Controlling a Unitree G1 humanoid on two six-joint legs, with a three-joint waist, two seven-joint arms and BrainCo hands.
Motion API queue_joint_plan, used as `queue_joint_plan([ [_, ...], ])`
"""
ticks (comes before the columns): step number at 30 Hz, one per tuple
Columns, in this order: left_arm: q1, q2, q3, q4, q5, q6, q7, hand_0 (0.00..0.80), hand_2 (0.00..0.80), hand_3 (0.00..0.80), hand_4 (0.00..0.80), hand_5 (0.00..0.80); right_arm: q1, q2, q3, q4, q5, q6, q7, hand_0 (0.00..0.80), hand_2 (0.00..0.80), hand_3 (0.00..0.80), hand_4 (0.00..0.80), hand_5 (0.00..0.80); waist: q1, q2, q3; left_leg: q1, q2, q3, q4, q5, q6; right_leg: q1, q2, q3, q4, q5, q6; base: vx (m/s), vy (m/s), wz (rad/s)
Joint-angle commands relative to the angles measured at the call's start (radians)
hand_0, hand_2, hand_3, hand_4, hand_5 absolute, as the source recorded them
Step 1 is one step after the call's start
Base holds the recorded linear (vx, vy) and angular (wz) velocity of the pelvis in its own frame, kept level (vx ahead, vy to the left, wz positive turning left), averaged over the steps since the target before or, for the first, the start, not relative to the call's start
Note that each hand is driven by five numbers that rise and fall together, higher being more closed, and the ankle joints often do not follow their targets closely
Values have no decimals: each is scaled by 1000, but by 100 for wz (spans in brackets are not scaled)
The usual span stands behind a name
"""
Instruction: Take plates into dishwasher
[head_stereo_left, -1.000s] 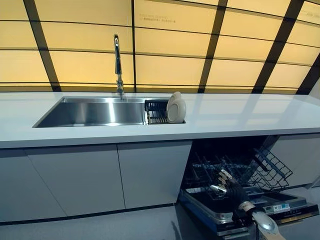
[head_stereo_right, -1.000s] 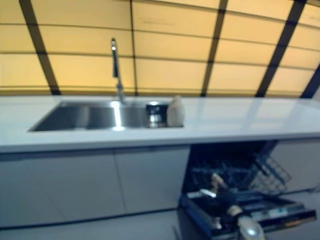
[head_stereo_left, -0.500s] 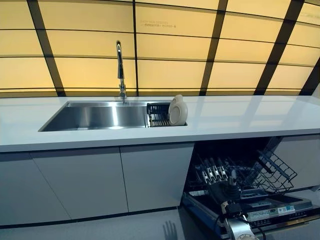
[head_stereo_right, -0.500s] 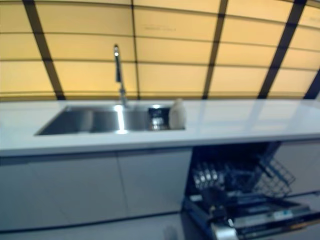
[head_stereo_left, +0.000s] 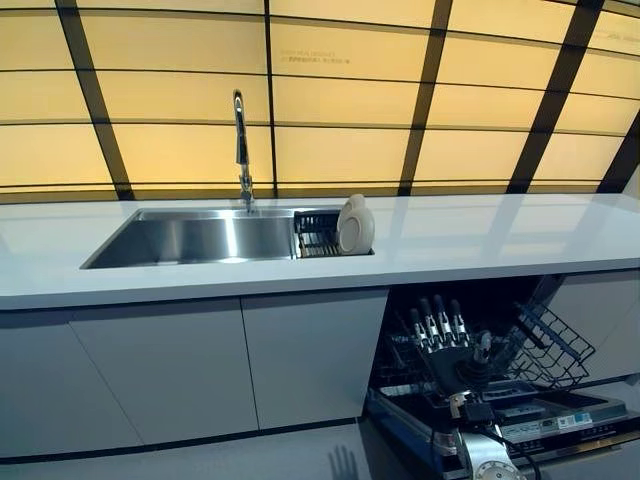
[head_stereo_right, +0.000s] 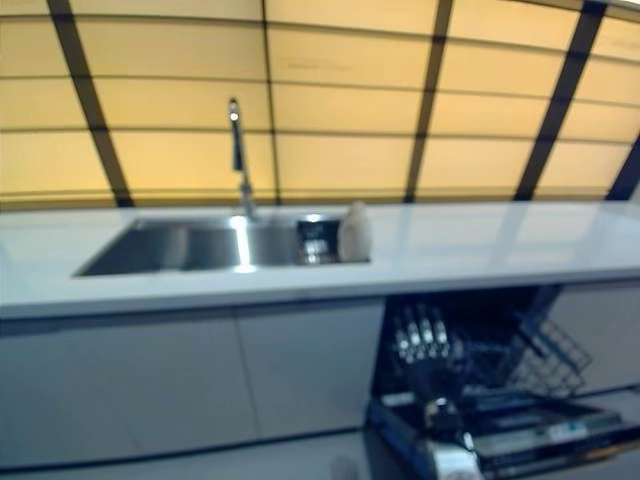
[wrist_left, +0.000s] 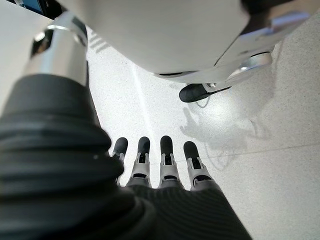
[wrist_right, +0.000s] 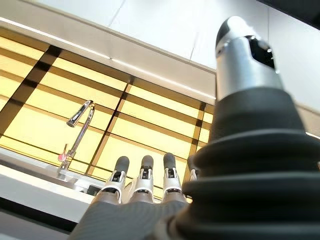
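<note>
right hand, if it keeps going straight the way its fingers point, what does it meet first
Probably the underside edge of the white countertop. The right hand is open, fingers straight up, in front of the open dishwasher's rack. Depth is unclear, so it might pass in front of the edge.

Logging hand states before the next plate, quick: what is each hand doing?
Left hand: open, empty, pointing at the floor.
Right hand: open, empty, raised before the dishwasher rack.
</note>
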Motion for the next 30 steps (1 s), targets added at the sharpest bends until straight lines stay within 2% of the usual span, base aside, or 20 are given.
queue_joint_plan([
  [1, -88, 13, -28, 56, 49, -29, 11, 0, 0, 0, 0, 0, -114, -36, -55, -164, -42, -78, 77, 0, 0, 0, 0, 0, 32, -1, 59, 50, -38, 13, 25, -89, 56, -101, -80, -30, 33, 115, 64, -37, 140, -2],
  [4, -96, 15, -26, 54, 52, -20, 13, 0, 0, 0, 0, 0, -126, -53, -70, -198, -65, -100, 90, 0, 0, 0, 0, 0, 30, 0, 66, 46, -49, 2, 29, -94, 66, -117, -95, -19, 64, 115, 75, -31, 119, -1],
  [9, -104, 32, -13, 52, 55, -24, 12, 0, 0, 0, 0, 0, -164, -111, -108, -261, -117, -145, 56, 0, 0, 0, 0, 0, 24, -6, 79, 30, -80, -19, 52, -109, 90, -175, -149, 24, 173, 175, 101, -33, 142, -1],
  [14, -124, 41, -22, 60, 54, -32, 8, 0, 0, 0, 0, 0, -205, -165, -131, -291, -218, -229, 3, 0, 0, 0, 0, 0, 26, 2, 94, 8, -108, -49, 70, -117, 121, -249, -202, 71, 335, 265, 98, -45, 168, -8],
  [19, -141, 42, -45, 79, 54, -18, 7, 0, 0, 0, 0, 0, -238, -207, -144, -309, -257, -278, -42, 0, 0, 0, 0, 0, 23, 19, 90, 14, -126, -76, 44, -110, 137, -304, -214, 99, 457, 311, 89, -1, 185, 8],
  [21, -144, 47, -48, 95, 51, -16, 4, 0, 0, 0, 0, 0, -258, -238, -151, -308, -265, -286, -68, 0, 0, 0, 0, 0, 26, 30, 88, 25, -128, -71, 25, -108, 141, -327, -225, 90, 524, 326, 91, 24, 194, 3],
  [23, -146, 49, -45, 100, 53, -11, 2, 0, 0, 0, 0, 0, -270, -249, -156, -306, -285, -279, -89, 0, 0, 0, 0, 0, 27, 32, 85, 31, -127, -62, 16, -109, 141, -332, -228, 79, 534, 325, 93, 45, 92, -4],
  [24, -147, 52, -46, 102, 51, -2, 2, 0, 0, 0, 0, 0, -278, -261, -163, -305, -298, -274, -104, 0, 0, 0, 0, 0, 25, 27, 83, 38, -130, -43, 10, -113, 140, -326, -229, 60, 507, 321, 96, 65, 69, 3],
  [27, -150, 55, -41, 102, 56, 7, 0, 0, 0, 0, 0, 0, -284, -267, -172, -297, -325, -259, -127, 0, 0, 0, 0, 0, 23, 15, 81, 47, -139, -28, 11, -127, 139, -312, -226, 33, 449, 319, 100, 75, 3, 11],
  [30, -144, 57, -31, 111, 83, 5, -9, 0, 0, 0, 0, 0, -298, -280, -186, -264, -317, -239, -179, 0, 0, 0, 0, 0, 19, -10, 82, 77, -152, -24, 18, -156, 132, -297, -207, -9, 307, 311, 102, 141, -58, -8],
])
